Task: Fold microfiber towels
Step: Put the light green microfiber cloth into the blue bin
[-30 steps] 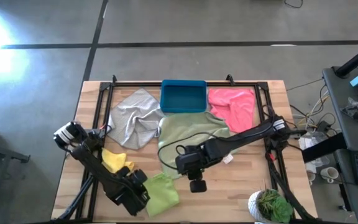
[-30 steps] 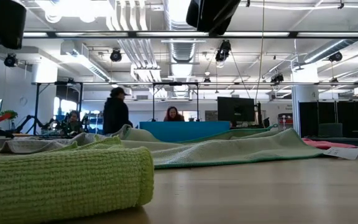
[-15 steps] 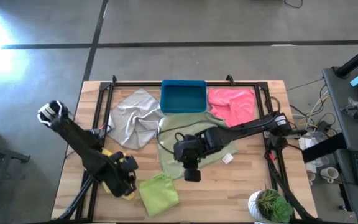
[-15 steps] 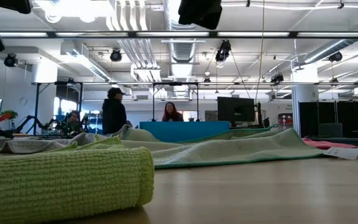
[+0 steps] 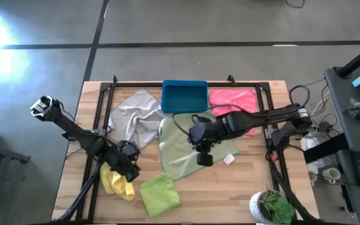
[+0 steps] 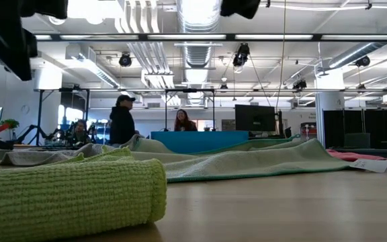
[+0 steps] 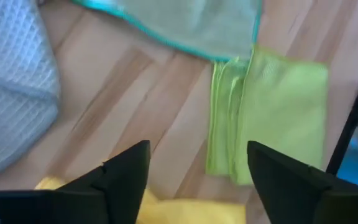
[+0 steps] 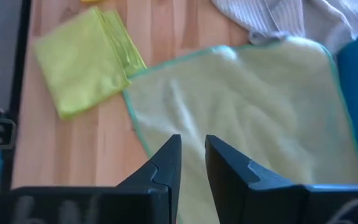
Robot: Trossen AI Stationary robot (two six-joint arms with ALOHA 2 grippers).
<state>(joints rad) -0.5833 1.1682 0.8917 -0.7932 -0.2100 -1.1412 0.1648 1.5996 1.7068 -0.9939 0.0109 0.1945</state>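
A folded lime green towel (image 5: 160,191) (image 7: 272,118) (image 6: 66,195) lies near the table's front edge. A crumpled yellow towel (image 5: 119,182) lies just to its left. The sage green towel (image 5: 189,147) (image 8: 253,112) lies spread flat mid-table. Behind it lie the grey towel (image 5: 136,115) and the pink towel (image 5: 233,103). My left gripper (image 5: 129,164) (image 7: 197,180) hovers wide open over the yellow towel, holding nothing. My right gripper (image 5: 204,156) (image 8: 192,163) hangs above the sage towel's near part, with a narrow gap between its fingers and nothing in it.
A blue bin (image 5: 184,97) stands at the far edge between the grey and pink towels. A small white tag (image 5: 228,159) lies right of the sage towel, and a potted plant (image 5: 274,206) stands at the near right corner. People stand in the room beyond the table.
My left gripper has drawn away from the lime green towel, going up and toward the far left, and now hovers over the yellow towel. My right gripper has risen and gone toward the far edge, over the sage towel. The lime towel has stayed folded in place.
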